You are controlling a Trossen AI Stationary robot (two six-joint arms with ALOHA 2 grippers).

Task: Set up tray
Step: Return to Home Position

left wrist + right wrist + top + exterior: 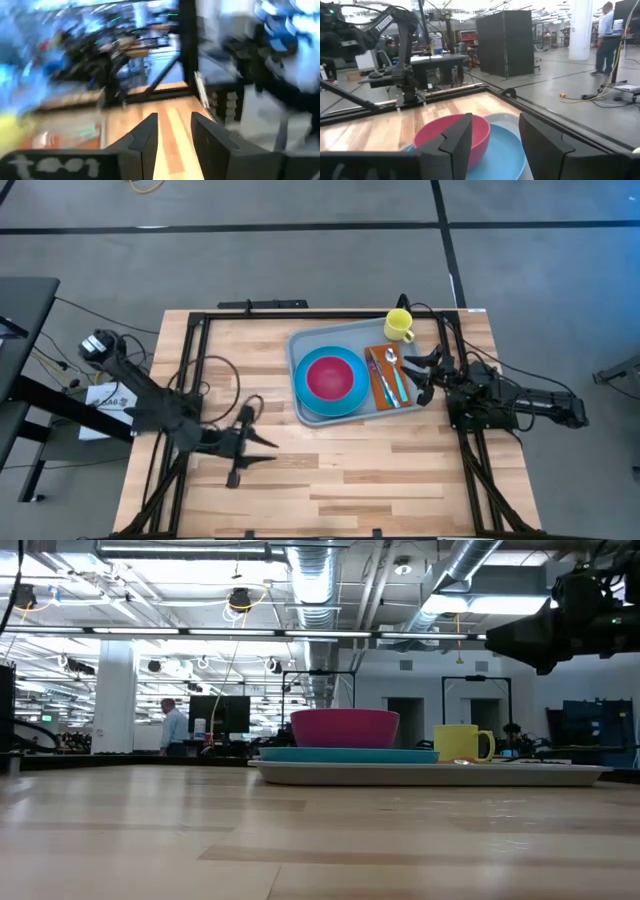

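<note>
The pale grey-blue tray [306, 345] lies flat on the right far part of the wooden table, also in the low view as the tray [430, 773]. On it sits a round blue plate [308, 402] carrying a magenta bowl [331, 376]. An orange napkin [380, 388] with cutlery [393, 376] lies on the tray's right side. A yellow mug [399, 326] stands at its far right corner. My right gripper [419, 377] is open at the tray's right edge, above the table and facing the bowl [451, 131]. My left gripper [268, 442] is open over bare wood, left of and nearer than the tray.
Dark frame rails [190, 370] run along the table's left, far and right edges. Bare wood [360, 470] stretches across the near half. The right arm [570, 620] hangs high in the low view. A person [607, 30] stands in the room beyond the table.
</note>
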